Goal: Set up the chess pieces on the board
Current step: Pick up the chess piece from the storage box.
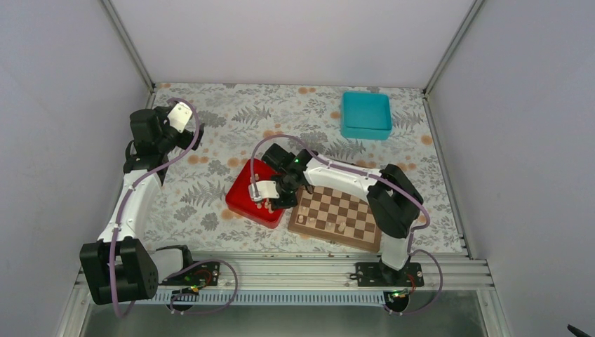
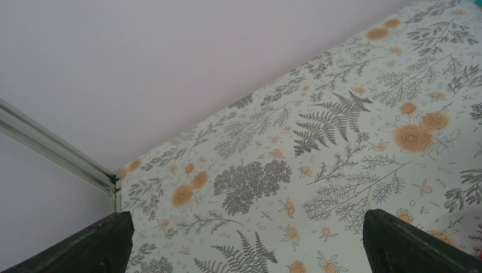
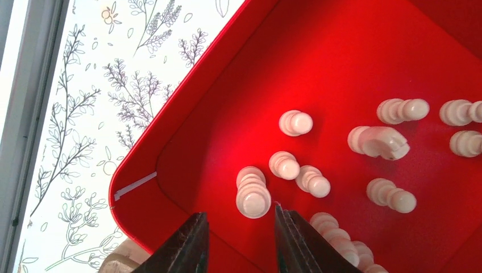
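**Right gripper [image 3: 241, 227] low over red tray [image 3: 170, 114], nothing gripped**

Its jaws stand narrowly apart, empty. The chess pieces [image 3: 295, 122] lie mostly in the tray, which stands just off the board [image 1: 330, 203]. Left gripper [image 2: 247, 219] gapes wide, holding nothing.

One board [image 1: 337, 203], one tray [image 1: 242, 196], one box [image 1: 365, 114]

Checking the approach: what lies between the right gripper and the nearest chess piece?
Nothing; right wrist view shows the pale cream chess piece directly at the tips of the right gripper.
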`<action>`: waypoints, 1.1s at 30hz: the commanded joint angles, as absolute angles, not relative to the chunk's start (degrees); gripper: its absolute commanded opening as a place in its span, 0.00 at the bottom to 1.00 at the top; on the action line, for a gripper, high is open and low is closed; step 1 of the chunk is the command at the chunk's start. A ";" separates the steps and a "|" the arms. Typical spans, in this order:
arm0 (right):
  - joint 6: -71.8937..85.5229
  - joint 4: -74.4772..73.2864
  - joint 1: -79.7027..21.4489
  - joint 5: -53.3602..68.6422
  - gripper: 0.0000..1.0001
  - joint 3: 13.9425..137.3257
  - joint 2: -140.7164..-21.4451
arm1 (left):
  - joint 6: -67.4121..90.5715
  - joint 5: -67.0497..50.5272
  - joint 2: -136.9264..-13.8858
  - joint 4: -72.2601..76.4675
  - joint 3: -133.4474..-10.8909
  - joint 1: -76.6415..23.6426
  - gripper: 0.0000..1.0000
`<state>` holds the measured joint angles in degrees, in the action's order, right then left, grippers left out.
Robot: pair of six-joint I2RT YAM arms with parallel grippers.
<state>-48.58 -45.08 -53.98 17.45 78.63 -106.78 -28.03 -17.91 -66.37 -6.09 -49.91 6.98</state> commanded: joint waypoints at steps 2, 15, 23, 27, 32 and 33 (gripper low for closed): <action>-48.74 -43.97 -54.45 18.92 0.31 76.67 -105.95 | -28.12 -19.26 -66.43 -5.27 -50.11 7.29 1.00; -48.07 -39.57 -55.24 16.35 0.31 75.67 -107.43 | -28.12 -19.24 -66.16 -5.20 -49.91 7.29 1.00; -48.59 -39.92 -55.42 15.74 0.31 76.64 -109.39 | -28.21 -19.35 -66.17 -5.01 -49.70 7.29 1.00; -48.70 -40.12 -55.37 16.65 0.30 77.34 -109.69 | -28.30 -19.36 -66.27 -4.91 -49.58 7.28 1.00; -48.36 -40.03 -55.37 17.20 0.18 77.79 -109.53 | -28.30 -19.29 -66.21 -4.92 -49.56 7.29 1.00; -48.22 -40.07 -55.37 17.16 0.15 77.86 -109.13 | -28.30 -19.33 -66.24 -4.92 -49.57 7.29 1.00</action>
<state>-48.42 -40.34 -54.74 15.94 76.27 -108.97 -28.05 -18.13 -66.37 -6.07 -49.91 6.98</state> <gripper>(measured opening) 0.203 0.999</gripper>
